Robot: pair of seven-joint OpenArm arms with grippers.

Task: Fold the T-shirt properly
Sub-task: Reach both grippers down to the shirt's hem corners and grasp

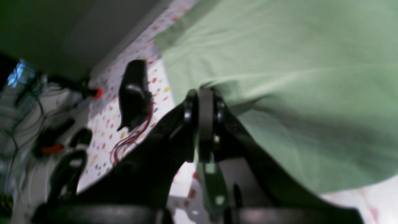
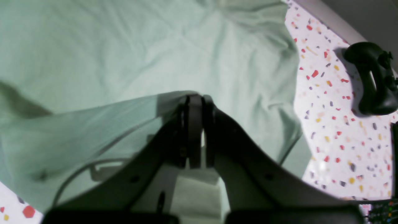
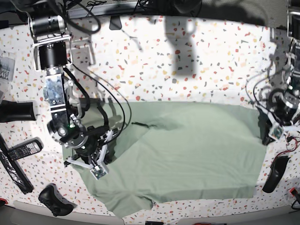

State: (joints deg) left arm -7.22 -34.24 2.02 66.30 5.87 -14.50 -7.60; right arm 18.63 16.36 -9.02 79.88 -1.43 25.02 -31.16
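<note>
So my tabletop (image 3: 197, 61) is that white terrazzo look, speckled with red, yellow and grey chips. Starting at the left of the base view: a remote (image 3: 21, 149) and a black game controller (image 3: 55, 199) sit near the table's edge, with cables snaking down from the arm mount. My right gripper (image 3: 96, 159) is there too, jaws clenched on an edge of the T-shirt (image 3: 187, 154), lifting that bit of cloth off the table. The shirt itself, pale sage green, is spread across the middle of the table, rumpled in places. Over on the right side, my left gripper (image 1: 203, 102) is pinched tight on the shirt's other edge. Beside it lies a dark handheld thing (image 3: 275, 174) with red wires trailing nearby.
</note>
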